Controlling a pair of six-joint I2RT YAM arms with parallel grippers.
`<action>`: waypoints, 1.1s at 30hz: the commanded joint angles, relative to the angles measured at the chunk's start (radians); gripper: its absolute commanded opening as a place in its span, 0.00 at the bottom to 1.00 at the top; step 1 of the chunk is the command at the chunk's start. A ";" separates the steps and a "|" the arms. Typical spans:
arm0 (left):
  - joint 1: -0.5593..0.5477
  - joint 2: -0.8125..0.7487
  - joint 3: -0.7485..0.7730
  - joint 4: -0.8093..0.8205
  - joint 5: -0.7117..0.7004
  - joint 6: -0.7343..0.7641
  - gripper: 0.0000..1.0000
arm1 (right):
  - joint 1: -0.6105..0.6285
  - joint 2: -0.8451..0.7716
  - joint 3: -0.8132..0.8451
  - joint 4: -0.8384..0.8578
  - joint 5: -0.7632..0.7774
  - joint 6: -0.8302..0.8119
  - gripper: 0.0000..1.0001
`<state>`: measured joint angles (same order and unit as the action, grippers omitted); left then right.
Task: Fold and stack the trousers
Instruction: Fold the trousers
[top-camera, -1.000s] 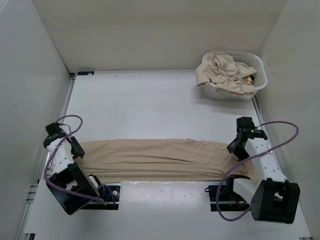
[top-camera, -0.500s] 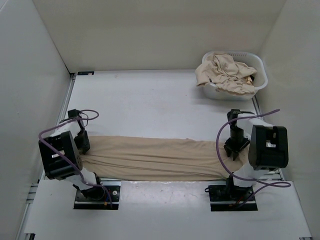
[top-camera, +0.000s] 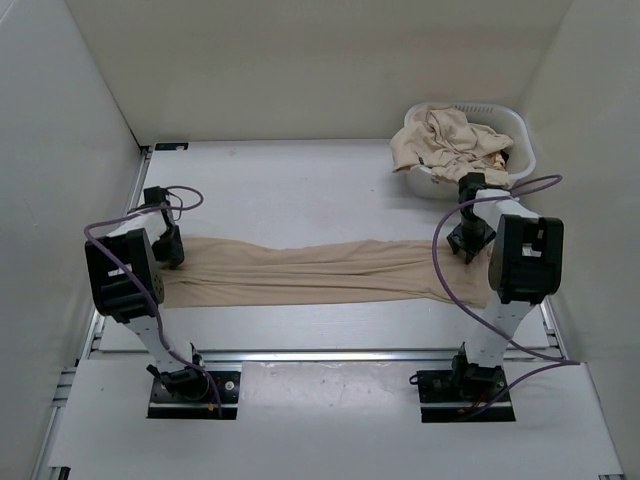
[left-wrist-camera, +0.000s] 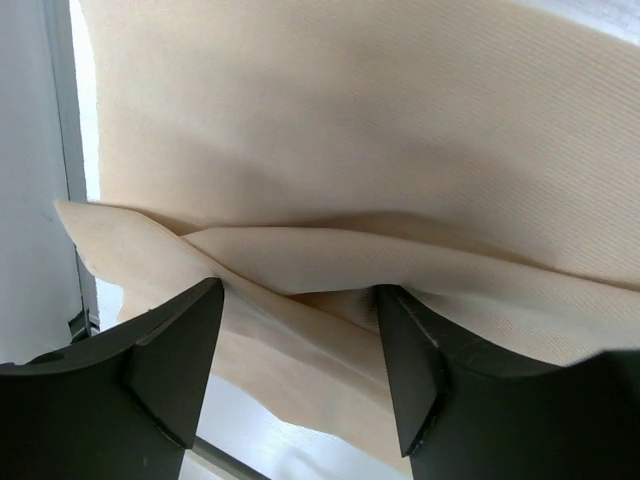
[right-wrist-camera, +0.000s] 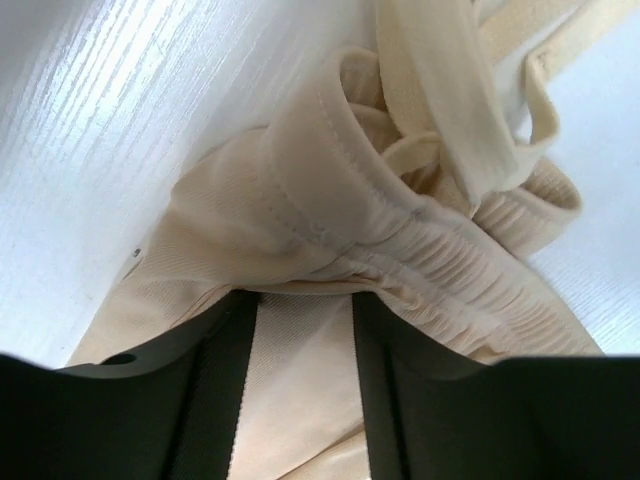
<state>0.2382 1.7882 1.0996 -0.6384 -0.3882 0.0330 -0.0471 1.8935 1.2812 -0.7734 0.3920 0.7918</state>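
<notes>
**A:** Starting at the left, what is the left gripper (top-camera: 168, 250) doing?

**B:** Overhead, it is sitting on the left end of the trousers (top-camera: 320, 272), but its own arm is covering the jaws. The wrist camera is filling that gap: its fingers (left-wrist-camera: 170, 360) are standing wide apart over a raised fold of tan cloth, with smooth fabric spreading away beyond them.

**A:** And the trousers themselves?

**B:** They are lying as one long band across the middle of the table (top-camera: 300, 190), reaching from one gripper to the other. Only the overhead view is showing that full length.

**A:** The right end?

**B:** The right gripper (top-camera: 468, 243) is meeting the cloth there. From above I cannot tell how its jaws are standing. Its wrist view is showing the fingers (right-wrist-camera: 215, 400) parted over fabric just below the gathered elastic waistband (right-wrist-camera: 480, 270), a detail that is too small to see overhead.

**A:** Anything further right?

**B:** A white laundry basket (top-camera: 522, 130) is standing in the far right corner, holding a crumpled tan heap (top-camera: 445, 145). Neither wrist camera is catching it.
</notes>
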 joint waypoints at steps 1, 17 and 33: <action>0.001 -0.013 0.013 -0.007 0.081 -0.033 0.75 | -0.019 -0.048 -0.011 0.019 -0.025 -0.051 0.49; 0.398 -0.374 -0.056 -0.160 0.241 -0.033 0.83 | -0.287 -0.507 -0.359 -0.047 -0.091 -0.112 0.59; 0.432 -0.148 -0.061 0.167 0.242 -0.033 0.84 | -0.349 -0.395 -0.418 0.086 -0.154 -0.085 0.44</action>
<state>0.6704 1.6630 0.9913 -0.5339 -0.1799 0.0025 -0.3943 1.4925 0.8730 -0.7017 0.2359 0.7002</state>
